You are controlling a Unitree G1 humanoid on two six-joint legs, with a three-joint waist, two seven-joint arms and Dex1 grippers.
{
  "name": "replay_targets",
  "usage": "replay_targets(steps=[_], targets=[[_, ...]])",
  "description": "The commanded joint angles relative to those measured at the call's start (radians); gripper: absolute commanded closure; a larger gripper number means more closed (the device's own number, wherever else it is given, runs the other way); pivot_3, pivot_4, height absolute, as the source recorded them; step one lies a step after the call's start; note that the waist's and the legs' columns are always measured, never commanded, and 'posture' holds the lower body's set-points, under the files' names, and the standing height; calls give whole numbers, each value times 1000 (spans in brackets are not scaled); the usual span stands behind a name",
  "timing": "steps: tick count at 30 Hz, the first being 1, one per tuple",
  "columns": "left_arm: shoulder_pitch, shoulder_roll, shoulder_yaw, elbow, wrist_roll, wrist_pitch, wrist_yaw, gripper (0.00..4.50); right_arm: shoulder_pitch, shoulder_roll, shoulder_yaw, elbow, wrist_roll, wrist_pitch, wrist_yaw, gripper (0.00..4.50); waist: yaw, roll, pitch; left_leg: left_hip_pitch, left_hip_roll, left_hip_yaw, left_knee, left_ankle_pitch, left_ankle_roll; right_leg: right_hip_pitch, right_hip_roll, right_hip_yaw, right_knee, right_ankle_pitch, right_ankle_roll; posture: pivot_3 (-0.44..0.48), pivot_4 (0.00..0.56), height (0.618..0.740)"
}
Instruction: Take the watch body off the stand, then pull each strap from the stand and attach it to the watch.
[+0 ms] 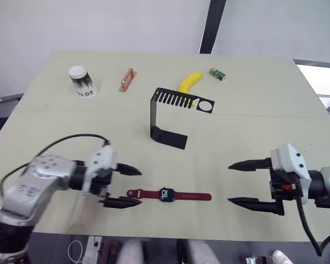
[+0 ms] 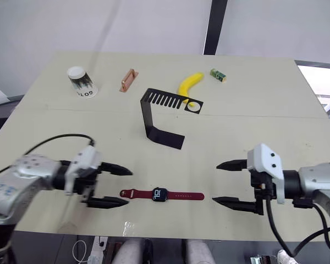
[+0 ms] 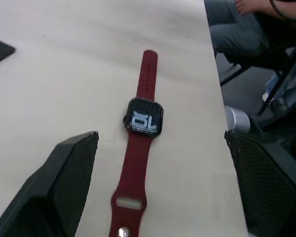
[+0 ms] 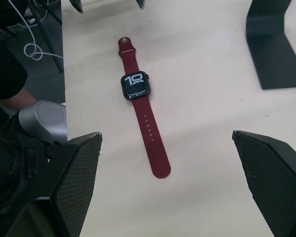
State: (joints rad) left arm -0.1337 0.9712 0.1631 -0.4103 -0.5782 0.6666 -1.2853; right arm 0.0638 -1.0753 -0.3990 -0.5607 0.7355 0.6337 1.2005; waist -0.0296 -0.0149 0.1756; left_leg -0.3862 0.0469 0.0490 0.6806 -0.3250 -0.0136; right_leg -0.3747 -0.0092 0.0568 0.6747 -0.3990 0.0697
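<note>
Both straps (image 1: 195,196) look joined to the watch body (image 1: 166,194), lying near the table's front edge between the spread-fingered, empty left gripper (image 1: 124,186) and right gripper (image 1: 243,184), so backing away cleanly seems the remaining care, with the stand (image 1: 168,115) bare further back.

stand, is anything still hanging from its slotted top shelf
No, the stand has nothing on its slotted shelf; the watch body lies flat on the table with both straps attached.

we hold our left gripper (image 1: 124,186) and right gripper (image 1: 243,183) low, fingers spread wide, tips pointing toward each other.
</note>
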Motion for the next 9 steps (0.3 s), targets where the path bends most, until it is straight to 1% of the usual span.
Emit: replay_targets(steps=[1, 3, 5, 9], targets=[[111, 126, 213, 75, 2, -56, -128, 80, 34, -51, -119, 71, -1, -22, 109, 0, 0, 0, 0, 0, 0, 0, 0, 0, 0, 0, 0, 0, 0, 0, 0, 0, 150, 740], [177, 182, 301, 145, 36, -104, -175, 80, 57, -71, -154, 111, -25, -44, 151, 0, 0, 0, 0, 1, 0, 0, -1, -1, 1, 0, -1, 0, -1, 0, 0, 0, 150, 740], [215, 217, 367, 217, 72, -153, -199, 80, 79, -87, -190, 153, -45, -60, 191, 0, -1, 1, 0, 1, 0, 0, -1, -3, 6, 1, -1, 0, -2, 0, -1, 0, 150, 740], [215, 235, 414, 295, 81, -192, -201, 80, 96, -114, -228, 210, -58, -67, 246, 0, 1, 1, 0, 1, -1, 0, -1, -4, 7, 1, -1, 0, -2, 0, -1, 0, 150, 740]])
